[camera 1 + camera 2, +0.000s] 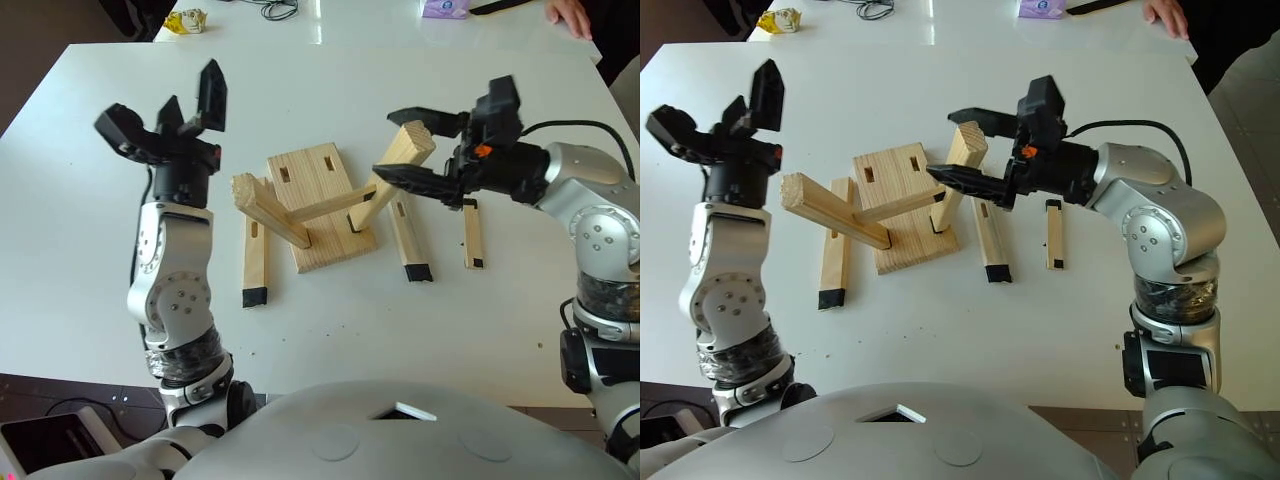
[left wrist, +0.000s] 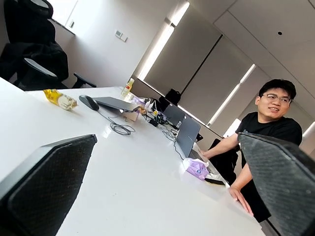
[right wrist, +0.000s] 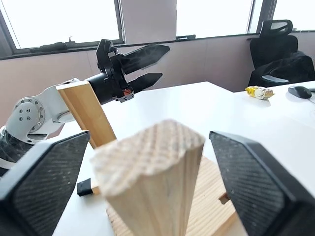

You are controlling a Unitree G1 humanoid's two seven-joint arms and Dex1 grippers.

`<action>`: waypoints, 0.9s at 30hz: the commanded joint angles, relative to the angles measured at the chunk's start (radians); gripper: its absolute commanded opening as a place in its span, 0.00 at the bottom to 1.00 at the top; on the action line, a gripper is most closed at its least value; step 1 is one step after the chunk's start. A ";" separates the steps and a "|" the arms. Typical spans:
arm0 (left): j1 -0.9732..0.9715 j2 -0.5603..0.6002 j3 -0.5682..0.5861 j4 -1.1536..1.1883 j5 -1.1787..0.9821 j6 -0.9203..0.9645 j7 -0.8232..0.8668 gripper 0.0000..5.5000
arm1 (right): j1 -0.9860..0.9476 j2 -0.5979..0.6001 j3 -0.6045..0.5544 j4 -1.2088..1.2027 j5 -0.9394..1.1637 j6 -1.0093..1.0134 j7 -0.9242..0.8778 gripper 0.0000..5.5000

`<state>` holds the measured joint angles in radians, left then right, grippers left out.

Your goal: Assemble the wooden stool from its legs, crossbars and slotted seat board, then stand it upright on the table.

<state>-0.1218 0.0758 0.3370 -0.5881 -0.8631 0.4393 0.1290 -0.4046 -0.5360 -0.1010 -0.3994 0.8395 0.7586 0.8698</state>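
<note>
- Looking from the head: the right gripper [image 1: 385,143], spread wide, brackets the top of the tilted leg [image 1: 400,155] rising at the seat board's [image 1: 308,190] right edge. The left gripper [image 1: 165,110] hangs released, left of the board and farther off.
- Left wrist: its fingers [image 2: 49,182] are apart, with nothing between them.
- Right wrist: the leg's end [image 3: 147,167] sits between spread fingers [image 3: 44,172], with a gap on each side.

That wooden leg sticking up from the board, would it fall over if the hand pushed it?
Probably not easily: the leg seems seated in the seat board, and a crossbar ties it to the other leg. It leans, so the joint may be loose.
</note>
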 commanded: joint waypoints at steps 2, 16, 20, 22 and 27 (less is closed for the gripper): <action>-0.096 0.126 0.070 -0.176 -0.241 0.032 0.074 0.96 | -0.099 0.099 -0.159 -0.040 0.244 0.003 -0.206 0.81; -0.162 0.263 -0.168 -0.209 -0.248 0.092 0.190 0.96 | -0.126 0.213 0.045 -0.105 0.086 -0.076 -0.474 0.81; -0.172 0.208 -0.176 -0.210 -0.224 0.038 0.175 0.96 | -0.216 0.238 -0.043 -0.092 0.176 -0.102 -0.503 0.81; -0.232 0.204 -0.145 -0.237 -0.264 -0.001 0.172 0.96 | -0.301 0.244 -0.120 -0.076 0.272 -0.123 -0.548 0.81; -0.354 0.220 -0.090 -0.282 -0.354 -0.079 0.202 0.96 | -0.373 0.222 -0.197 -0.060 0.415 -0.134 -0.592 0.81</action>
<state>-0.4333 0.2812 0.2305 -0.8506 -1.1779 0.3847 0.3175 -0.7673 -0.3017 -0.2828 -0.4604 1.2013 0.6233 0.2934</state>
